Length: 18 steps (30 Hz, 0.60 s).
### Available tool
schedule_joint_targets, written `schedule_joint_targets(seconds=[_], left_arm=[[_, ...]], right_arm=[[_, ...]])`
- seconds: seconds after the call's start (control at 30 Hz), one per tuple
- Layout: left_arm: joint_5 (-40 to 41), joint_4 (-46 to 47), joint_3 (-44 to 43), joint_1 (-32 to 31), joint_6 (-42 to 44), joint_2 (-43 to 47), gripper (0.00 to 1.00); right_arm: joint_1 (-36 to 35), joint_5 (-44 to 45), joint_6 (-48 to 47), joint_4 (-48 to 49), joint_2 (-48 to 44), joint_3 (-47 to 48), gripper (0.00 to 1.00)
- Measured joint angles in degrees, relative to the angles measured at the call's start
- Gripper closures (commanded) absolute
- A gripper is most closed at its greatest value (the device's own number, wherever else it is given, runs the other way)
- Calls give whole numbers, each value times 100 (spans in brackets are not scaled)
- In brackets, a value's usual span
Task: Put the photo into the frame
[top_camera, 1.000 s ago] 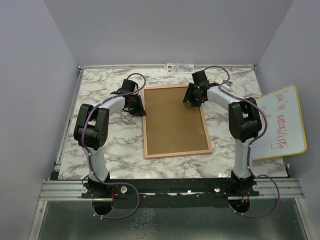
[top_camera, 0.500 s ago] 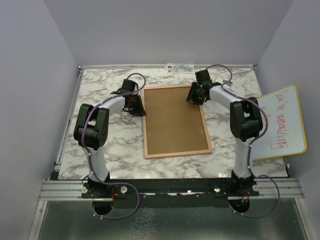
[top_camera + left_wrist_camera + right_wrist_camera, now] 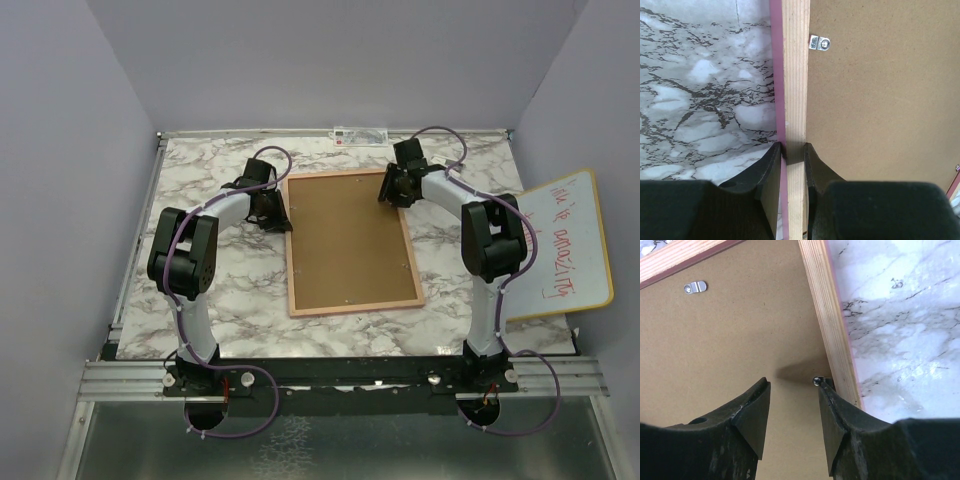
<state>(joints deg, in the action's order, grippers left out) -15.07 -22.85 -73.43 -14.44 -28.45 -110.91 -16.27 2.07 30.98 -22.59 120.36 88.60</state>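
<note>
The frame [image 3: 352, 305] lies back-up in the middle of the marble table [image 3: 225, 300], with its brown backing board [image 3: 345, 240] on top. A whiteboard [image 3: 565, 250] sits at the table's right edge. Farther back, the left gripper [image 3: 794, 147] is clenched on the frame's left wooden rail, one finger on each side. Farthest, the right gripper [image 3: 792, 382] hangs over the board's far right corner, jaws apart, grasping nothing. Its right finger is by a small metal clip [image 3: 816, 381], perhaps touching it.

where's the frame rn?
Top view: the frame lies back-up at table centre, whiteboard off to its right. Left claw pinches its left rail; right claw hovers open over the backing's far right corner.
</note>
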Motion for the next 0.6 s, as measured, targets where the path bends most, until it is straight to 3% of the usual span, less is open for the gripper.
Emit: schedule_joint_targets(seconds=[0.33,0.6], left_arm=[[9,-59,-46,-4,0,-33,85],[7,-140,-109,-4,2,-55,83]], right_arm=[[20,-9,-802,201,0,-48,52],[96,-269,-850,210,-160,-153,50]])
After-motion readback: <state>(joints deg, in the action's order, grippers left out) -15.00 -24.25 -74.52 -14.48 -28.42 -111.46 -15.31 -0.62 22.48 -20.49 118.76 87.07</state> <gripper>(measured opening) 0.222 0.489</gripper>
